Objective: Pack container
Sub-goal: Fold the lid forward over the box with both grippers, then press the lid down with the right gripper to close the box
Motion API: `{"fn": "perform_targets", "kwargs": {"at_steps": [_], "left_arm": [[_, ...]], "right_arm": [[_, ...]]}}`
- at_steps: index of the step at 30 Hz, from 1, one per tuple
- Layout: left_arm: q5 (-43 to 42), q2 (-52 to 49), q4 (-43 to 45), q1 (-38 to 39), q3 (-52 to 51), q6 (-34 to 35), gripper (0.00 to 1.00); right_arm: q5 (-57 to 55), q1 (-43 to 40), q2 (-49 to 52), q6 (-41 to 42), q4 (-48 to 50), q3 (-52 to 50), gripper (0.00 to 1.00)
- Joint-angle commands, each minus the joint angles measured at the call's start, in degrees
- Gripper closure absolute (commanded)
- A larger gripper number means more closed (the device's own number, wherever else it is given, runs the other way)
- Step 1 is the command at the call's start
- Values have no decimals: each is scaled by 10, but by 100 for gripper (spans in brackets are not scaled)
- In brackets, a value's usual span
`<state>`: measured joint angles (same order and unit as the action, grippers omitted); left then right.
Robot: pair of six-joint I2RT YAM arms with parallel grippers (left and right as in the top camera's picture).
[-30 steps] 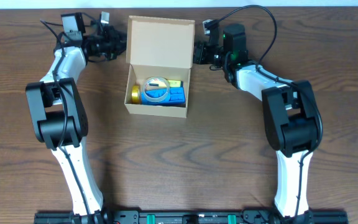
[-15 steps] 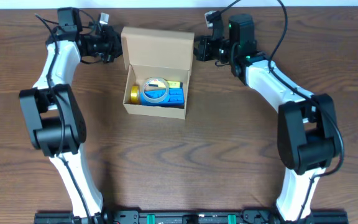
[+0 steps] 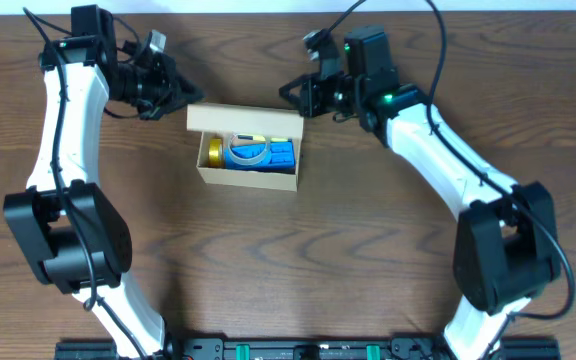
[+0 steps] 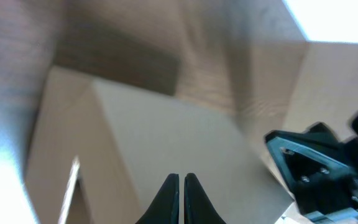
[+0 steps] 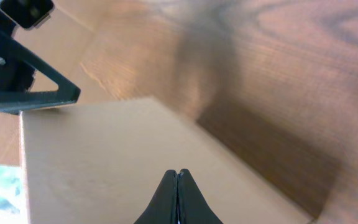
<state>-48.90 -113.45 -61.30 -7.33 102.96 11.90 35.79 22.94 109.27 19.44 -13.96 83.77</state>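
The container [image 3: 248,178] sits on the wooden bench [image 3: 348,250] between the two arms, toward the far side and a little left of centre. Its flap lid [image 3: 245,121] leans forward over the rear part of the opening, so the front part shows the contents: a yellow roll [image 3: 215,152] at the left, a clear tape ring [image 3: 250,148] in the middle and a blue item [image 3: 280,155] at the right. The left end effector [image 3: 179,97] is at the lid's far left corner and the right end effector [image 3: 289,90] at its far right corner, both angled in toward the cardboard. In the left wrist view the left end effector [image 4: 180,184] has its two fingers [image 4: 168,200] pressed together with only a hairline slit between them and nothing gripped, the tips set over the tan face of the lid [image 4: 166,124]. The right wrist view shows the same on the other side: the right end effector [image 5: 177,177] is fully closed and empty, its tips over the lid panel [image 5: 104,155]. Whether either pair of tips actually touches the cardboard cannot be told — both wrist views are blurred.
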Motion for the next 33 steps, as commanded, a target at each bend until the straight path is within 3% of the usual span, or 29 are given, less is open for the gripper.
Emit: {"fn": "perform_targets", "kwargs": {"at_steps": [1,11,16,26,33], "left_arm": [[64,15,-37,3,9,-48,95],[160,20,-119,25,9,-54,94],[229,37,-120,24,9,-16,95],[356,77,-142,25,9,35,95],[375,81,-148,25,9,36,95]], "right_arm": [[-56,38,-24,-35,-42,23,99],[-178,126,-24,-58,-167,80,99],[-224,155,-21,-53,-213,80,99],[-249,187,17,-40,-225,80,99],[-271,193,57,-41,-243,80,99]]}}
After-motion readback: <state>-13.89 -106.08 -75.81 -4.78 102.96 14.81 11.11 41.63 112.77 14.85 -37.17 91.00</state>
